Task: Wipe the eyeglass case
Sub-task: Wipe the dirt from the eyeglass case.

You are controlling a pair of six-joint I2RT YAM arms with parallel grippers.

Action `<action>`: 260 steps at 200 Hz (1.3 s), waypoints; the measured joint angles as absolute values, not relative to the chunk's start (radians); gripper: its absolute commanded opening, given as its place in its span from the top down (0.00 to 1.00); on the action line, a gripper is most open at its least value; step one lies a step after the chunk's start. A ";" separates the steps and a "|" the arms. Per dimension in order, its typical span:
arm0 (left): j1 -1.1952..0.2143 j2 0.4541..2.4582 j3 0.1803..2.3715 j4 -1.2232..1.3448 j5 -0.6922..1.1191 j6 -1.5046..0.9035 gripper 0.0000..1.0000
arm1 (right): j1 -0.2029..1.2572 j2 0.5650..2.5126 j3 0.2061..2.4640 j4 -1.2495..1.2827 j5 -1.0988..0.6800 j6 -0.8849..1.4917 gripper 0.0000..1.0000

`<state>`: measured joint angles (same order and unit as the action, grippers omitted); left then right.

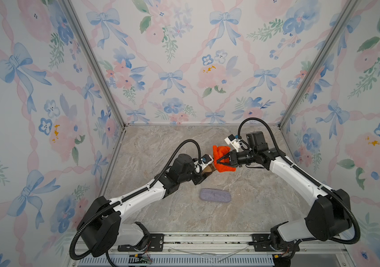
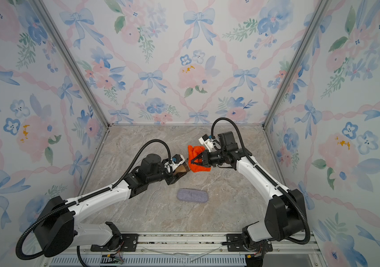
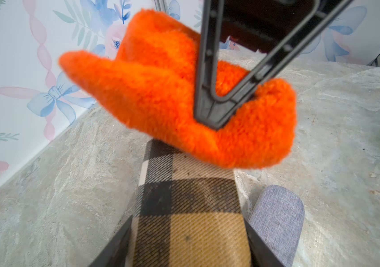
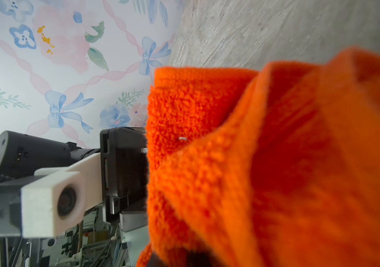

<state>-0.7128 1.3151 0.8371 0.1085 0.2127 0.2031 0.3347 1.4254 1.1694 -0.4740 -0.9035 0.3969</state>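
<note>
Now the left end effector (image 3: 188,231) grips the plaid eyeglass case (image 3: 184,185) by one end, holding it out over the bench (image 1: 161,150). The right end effector (image 1: 218,161) is clamped on an orange cloth (image 1: 222,150) that rests on the case's far end. A grey fabric case (image 1: 215,195) lies nearby.

Both arms stretch forward and bend inward, elbows out, so the two pincers meet nose to nose. The left arm (image 1: 138,201) ends in a level wrist, and the left pincer (image 1: 207,171) is clamped on the sides of a plaid case (image 3: 191,208). The right arm (image 1: 295,175) angles its wrist toward the left pincer. The right pincer (image 1: 218,161) is pinched tight on an orange cloth (image 1: 222,150), its tips just beyond the left pincer's own.
</note>
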 measured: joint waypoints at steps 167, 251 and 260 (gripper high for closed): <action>-0.561 1.356 0.999 -0.050 0.651 -0.223 0.75 | 0.439 1.177 1.052 -0.362 -0.567 0.268 1.00; -0.561 1.347 0.998 -0.069 0.686 -0.244 0.75 | 0.587 1.223 1.116 -0.341 -0.565 0.260 1.00; -0.561 1.347 0.998 -0.068 0.688 -0.244 0.75 | 0.552 1.223 1.115 -0.340 -0.591 0.256 1.00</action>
<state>-0.5613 1.3468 0.9977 -0.0685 0.6884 -0.2440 0.5522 1.2232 1.1149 -0.3405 -0.5911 0.2562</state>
